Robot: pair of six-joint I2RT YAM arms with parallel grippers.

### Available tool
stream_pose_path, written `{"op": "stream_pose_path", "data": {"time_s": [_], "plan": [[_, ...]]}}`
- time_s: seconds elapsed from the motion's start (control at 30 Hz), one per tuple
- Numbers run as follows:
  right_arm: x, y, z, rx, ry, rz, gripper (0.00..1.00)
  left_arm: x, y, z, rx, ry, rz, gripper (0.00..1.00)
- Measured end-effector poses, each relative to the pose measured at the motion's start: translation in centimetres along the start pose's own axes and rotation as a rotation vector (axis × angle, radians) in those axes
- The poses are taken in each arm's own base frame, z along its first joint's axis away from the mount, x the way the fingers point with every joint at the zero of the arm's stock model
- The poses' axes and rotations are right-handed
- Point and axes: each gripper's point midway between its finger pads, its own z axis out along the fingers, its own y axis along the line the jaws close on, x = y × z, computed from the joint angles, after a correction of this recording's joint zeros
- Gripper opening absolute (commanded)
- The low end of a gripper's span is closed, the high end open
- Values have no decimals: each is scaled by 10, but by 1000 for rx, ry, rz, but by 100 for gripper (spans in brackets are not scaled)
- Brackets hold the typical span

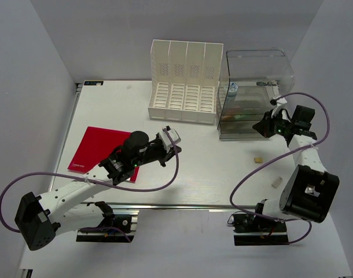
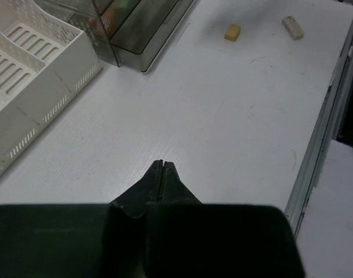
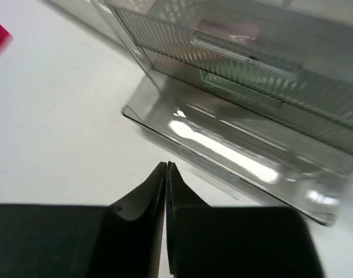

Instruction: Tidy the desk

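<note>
White desk (image 1: 223, 168), red folder (image 1: 98, 147), white slotted rack (image 1: 182, 95), smoky clear box (image 1: 254, 75)

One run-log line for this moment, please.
left gripper: jaws shut, empty, above desk | right gripper: jaws shut, empty, by clear bin | red folder on desk

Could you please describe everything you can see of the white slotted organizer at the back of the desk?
The white organizer looks like moulded plastic, split by thin walls into four side-by-side compartments, all seemingly empty. Its tall back and low floor are pierced with rows of small slots. It sits squarely on the far part of the desk, open side towards the arms. The clear container stands close beside its right end; whether they touch I cannot tell.
</note>
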Motion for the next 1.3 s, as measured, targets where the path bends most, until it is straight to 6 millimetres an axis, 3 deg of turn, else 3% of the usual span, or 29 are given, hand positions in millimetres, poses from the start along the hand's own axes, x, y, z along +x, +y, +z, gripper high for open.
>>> {"op": "stream_pose_path", "data": {"time_s": [0.03, 0.07, 0.1, 0.17, 0.2, 0.33, 0.5, 0.63, 0.83, 1.07, 1.3], "plan": [[-1, -2, -6, 20, 25, -86, 43, -1, -1, 0, 6, -3, 2, 2], [3, -4, -12, 42, 59, -154, 52, -1, -2, 0, 14, -4, 2, 5], [9, -6, -18, 56, 99, -216, 72, -1, -3, 0, 19, -5, 2, 22], [27, -11, -26, 63, 206, -296, 86, -1, -4, 0, 24, -5, 5, 51], [34, -14, -29, 59, 253, -326, 89, -1, -4, 0, 26, -5, 8, 56], [69, -25, -40, 25, 429, -465, 84, -2, -5, 0, 29, -7, -3, 64], [104, -28, -48, -31, 546, -625, 64, -5, -6, -2, 27, -16, -2, 66], [120, -29, -51, -98, 614, -697, 55, -7, -6, -3, 26, -22, -1, 66], [141, -35, -45, -179, 693, -709, 66, -7, -6, -4, 26, -22, -1, 66], [150, -41, -40, -173, 738, -770, 78, -7, -5, -4, 24, -22, -1, 67], [160, -44, -35, -185, 770, -771, 77, -7, -4, -4, 19, -21, -1, 67]]}}
